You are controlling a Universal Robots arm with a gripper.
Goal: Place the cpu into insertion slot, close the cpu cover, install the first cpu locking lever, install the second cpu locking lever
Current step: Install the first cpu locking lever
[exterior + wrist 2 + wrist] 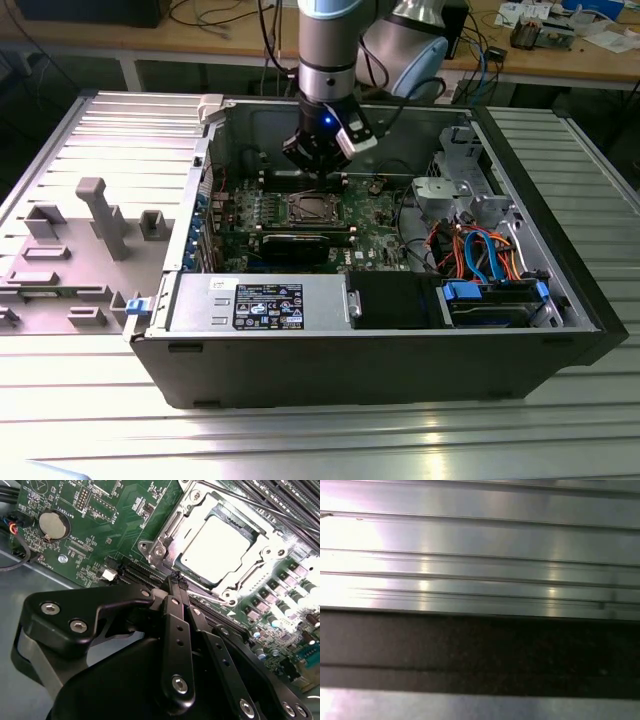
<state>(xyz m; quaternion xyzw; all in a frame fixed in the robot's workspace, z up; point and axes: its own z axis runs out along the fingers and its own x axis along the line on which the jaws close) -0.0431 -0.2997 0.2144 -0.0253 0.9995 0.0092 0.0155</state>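
- Ribbed metal table (90, 420) carries an open computer case (380, 350) lying on its side, so the green motherboard (375, 210) faces up and can be reached from above.
- At the board's middle sits the insertion slot (165, 540), and the cpu (216, 542) already lies flat inside it, its dull silver top showing.
- Around the chip, the cpu cover (235, 582) appears folded down, its window framing the metal top; I judge the first two steps done, though whether the cover is fully pressed flat I cannot tell.
- A thin locking lever (260, 502) runs along the socket's far edge; whether it is latched is unclear.
- Just beside the socket, on the side toward the coin battery (53, 525), the gripper (176, 582) hovers close above the board.
- Its black fingers (175, 630) are pressed together with nothing between them, a narrow tip that would suit pushing a thin lever rather than grasping.
- In the exterior view the gripper (318, 165) hangs straight down from the arm, just behind the socket, between the case's rear wall and the socket.
- Farther from the socket, toward the exterior view's right, lie orange and blue cables (480, 250) and a drive bay (490, 300); a power supply (260, 303) sits in front.
- Outside the case, toward the exterior view's left, grey plastic fixtures (100, 215) stand on the table.
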